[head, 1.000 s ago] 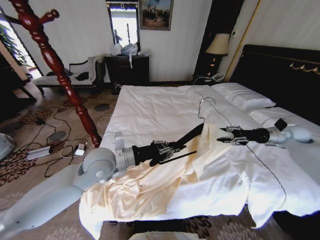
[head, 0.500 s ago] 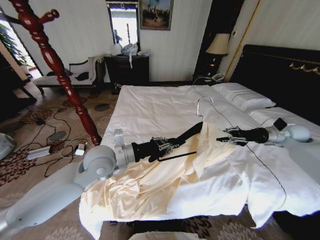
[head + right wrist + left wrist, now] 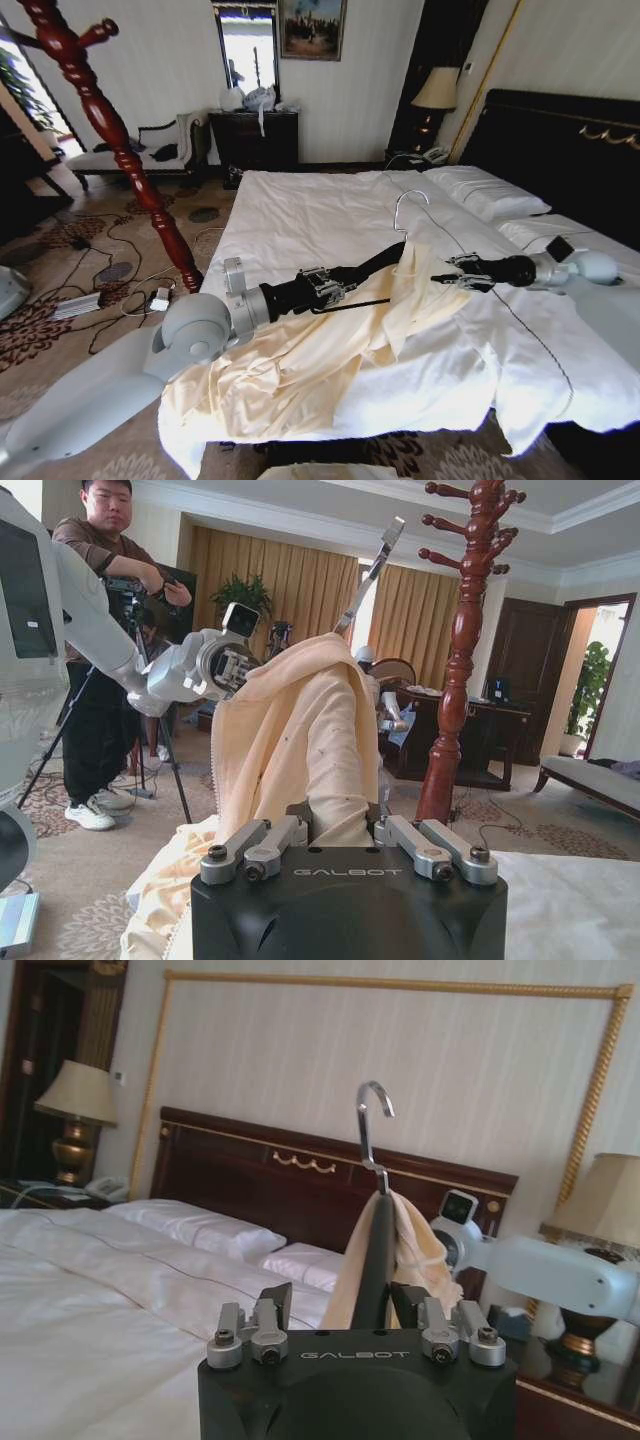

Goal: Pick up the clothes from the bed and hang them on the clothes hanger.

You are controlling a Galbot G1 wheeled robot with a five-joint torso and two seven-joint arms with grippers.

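In the head view, the left gripper (image 3: 335,290) sits near the picture's center, reaching toward 3 o'clock, its fingers opening around the black clothes hanger (image 3: 375,265), whose silver hook (image 3: 410,205) rises toward 12 o'clock. The left wrist view shows the hanger's arm (image 3: 372,1260) loose between the parted fingers. The cream-yellow garment (image 3: 330,350) drapes over the hanger's far shoulder and trails toward 7 o'clock across the white bed (image 3: 300,215), spilling over its near edge. The right gripper (image 3: 440,278) comes in from 3 o'clock; in the right wrist view its fingers (image 3: 250,848) seem pressed onto a fold of the fabric (image 3: 300,740), though cloth hides the tips. The red-brown coat stand (image 3: 110,130) stands at 10 o'clock.
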